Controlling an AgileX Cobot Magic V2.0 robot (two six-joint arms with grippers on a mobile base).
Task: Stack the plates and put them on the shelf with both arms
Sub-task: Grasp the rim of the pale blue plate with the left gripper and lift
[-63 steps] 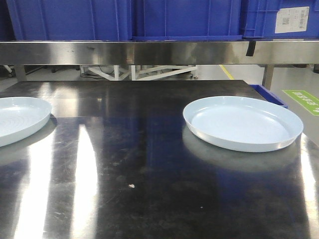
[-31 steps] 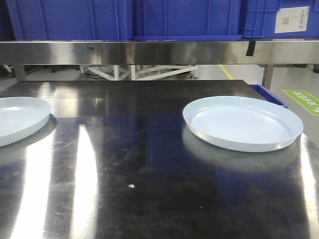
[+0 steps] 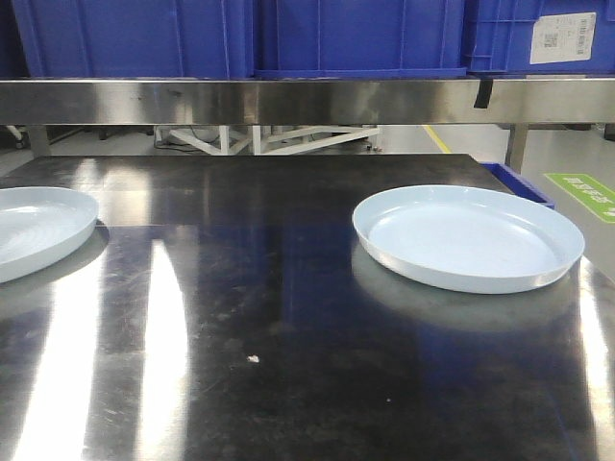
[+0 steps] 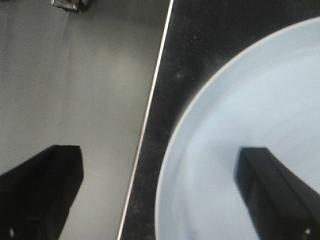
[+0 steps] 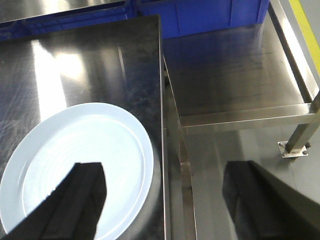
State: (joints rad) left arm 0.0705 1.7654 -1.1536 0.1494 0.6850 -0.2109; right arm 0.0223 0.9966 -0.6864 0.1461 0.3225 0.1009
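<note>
A: Plates, where?
B: Both flat on table [image 3: 240, 317], well apart, not stacked yet. L plate [image 3: 38, 230] at left edge of front view, partly cut off. R plate [image 3: 468, 238] right of centre, near table's right edge
A: Shelf?
B: Shelf [image 3: 288, 101] rail runs across top of front view, behind table, w/ blue crates [image 3: 192, 38] above it
A: L gripper?
B: L gripper [image 4: 157, 195] spread wide, gripping nothing. Wrist view: lower-right finger [image 4: 275, 195] over L plate, lower-left one past table edge. Touching or not, can't tell
A: R?
B: R gripper [image 5: 170, 200] same, spread, nothing held. Lower-left finger [image 5: 75, 200] over R plate, lower-right one beyond table edge
</note>
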